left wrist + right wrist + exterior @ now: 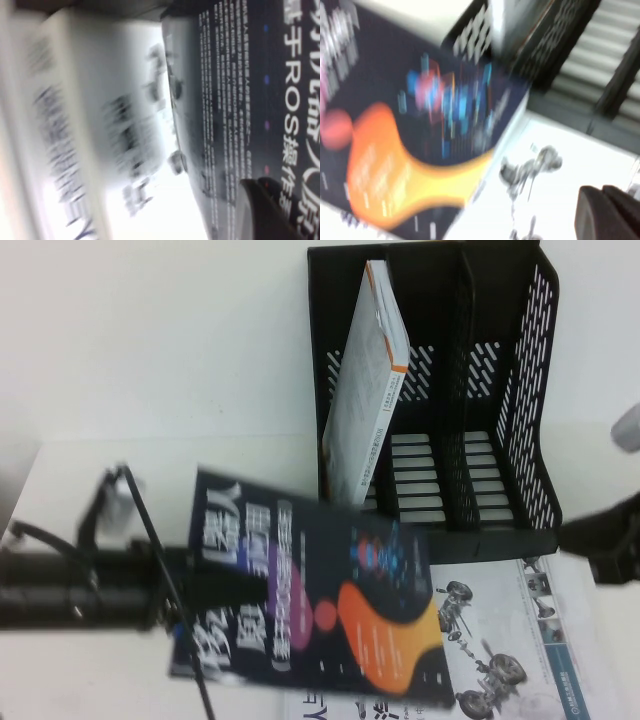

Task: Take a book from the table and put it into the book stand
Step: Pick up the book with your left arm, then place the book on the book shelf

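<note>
Bright, even overhead light washes the plain white tabletop (150, 360) nearly to glare behind the black slotted plastic book stand (520, 390), whose ribbed base holds a white book in its left slot. In front of that stand the large dark navy paperback with orange and yellow blobs (320, 590) is smeared by motion blur in the high view. The right wrist view is blurred and out of focus; in the left one the navy book's printed characters are sharp.

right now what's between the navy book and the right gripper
In the high view, the white book with car-suspension drawings lies between the navy book, held by the left gripper, and the right gripper.
</note>
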Motion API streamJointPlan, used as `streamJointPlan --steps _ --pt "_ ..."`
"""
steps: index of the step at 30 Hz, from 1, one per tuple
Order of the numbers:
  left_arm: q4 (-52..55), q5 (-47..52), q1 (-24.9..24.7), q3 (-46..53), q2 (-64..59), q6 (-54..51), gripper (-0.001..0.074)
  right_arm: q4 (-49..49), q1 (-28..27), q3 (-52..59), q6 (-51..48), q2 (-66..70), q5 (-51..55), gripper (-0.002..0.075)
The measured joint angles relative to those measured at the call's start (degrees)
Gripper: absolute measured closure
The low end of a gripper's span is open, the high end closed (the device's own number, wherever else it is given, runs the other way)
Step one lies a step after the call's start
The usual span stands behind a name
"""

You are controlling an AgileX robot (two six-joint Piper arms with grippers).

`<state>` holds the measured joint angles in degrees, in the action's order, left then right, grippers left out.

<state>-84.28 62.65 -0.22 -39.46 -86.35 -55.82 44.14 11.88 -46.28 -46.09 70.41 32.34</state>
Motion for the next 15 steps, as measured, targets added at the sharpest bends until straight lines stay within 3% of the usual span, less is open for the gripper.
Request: streamJointPlan --steps 6,15 --pt "7.0 2.4 0.0 -14.0 10.0 13.5 0.0625 -3.2 0.0 0.2 2.2 0.0 7.1 0.0727" --pt "12.7 6.0 -0.4 -50.4 8.5 31.3 0.0626 -1.5 0.0 0.5 2.8 0.0 6.3 0.0727"
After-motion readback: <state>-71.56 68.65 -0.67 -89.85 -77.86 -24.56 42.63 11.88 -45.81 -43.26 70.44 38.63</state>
